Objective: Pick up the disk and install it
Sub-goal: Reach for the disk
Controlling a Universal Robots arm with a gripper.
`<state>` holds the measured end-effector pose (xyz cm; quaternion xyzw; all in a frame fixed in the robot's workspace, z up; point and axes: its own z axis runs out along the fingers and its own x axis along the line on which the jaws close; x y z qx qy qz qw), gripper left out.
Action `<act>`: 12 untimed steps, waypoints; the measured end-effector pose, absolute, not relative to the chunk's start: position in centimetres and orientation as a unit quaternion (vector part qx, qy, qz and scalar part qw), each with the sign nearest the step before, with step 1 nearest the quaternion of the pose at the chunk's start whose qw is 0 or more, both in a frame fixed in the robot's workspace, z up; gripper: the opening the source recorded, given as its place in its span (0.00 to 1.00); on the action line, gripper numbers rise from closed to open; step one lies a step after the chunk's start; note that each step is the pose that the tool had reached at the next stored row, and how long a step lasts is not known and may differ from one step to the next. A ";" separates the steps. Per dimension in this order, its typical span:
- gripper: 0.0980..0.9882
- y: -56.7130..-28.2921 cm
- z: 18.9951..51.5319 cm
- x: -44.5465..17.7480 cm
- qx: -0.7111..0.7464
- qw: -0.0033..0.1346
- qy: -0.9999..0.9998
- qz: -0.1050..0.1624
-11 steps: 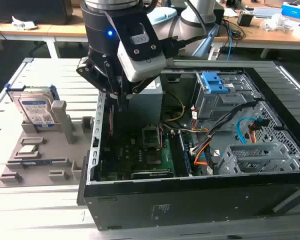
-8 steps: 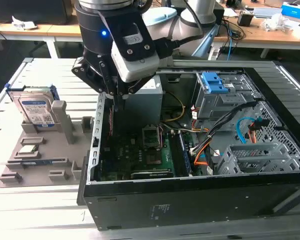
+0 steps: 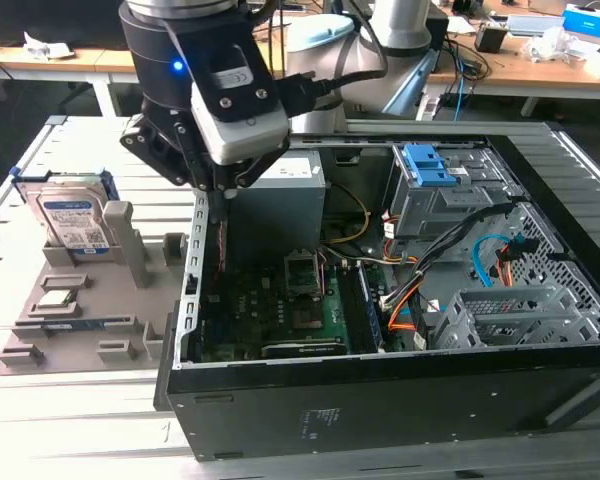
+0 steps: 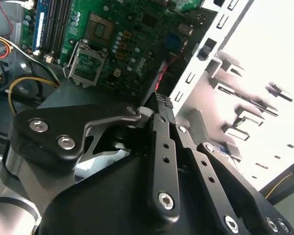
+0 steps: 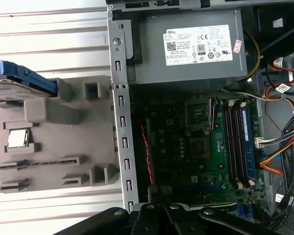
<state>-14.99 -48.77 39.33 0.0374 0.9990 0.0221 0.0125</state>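
Above the open computer case's wall (image 3: 192,270) on the exterior view's left, the gripper (image 3: 220,192) hangs with jaws pressed together, holding nothing. At its nine o'clock in that view, well apart, the disk (image 3: 75,215) stands upright in a grey holder (image 3: 130,300) outside the case.

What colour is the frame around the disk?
Bright blue; the disk stands in the grey holder, best seen in the exterior view.
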 end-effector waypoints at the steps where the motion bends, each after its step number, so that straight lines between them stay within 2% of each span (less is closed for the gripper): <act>1: 0.01 -48.8 39.3 -15.5 0.037 0.013 0.999 0.022; 12: 0.01 -48.8 39.3 -19.0 0.037 0.012 0.999 0.022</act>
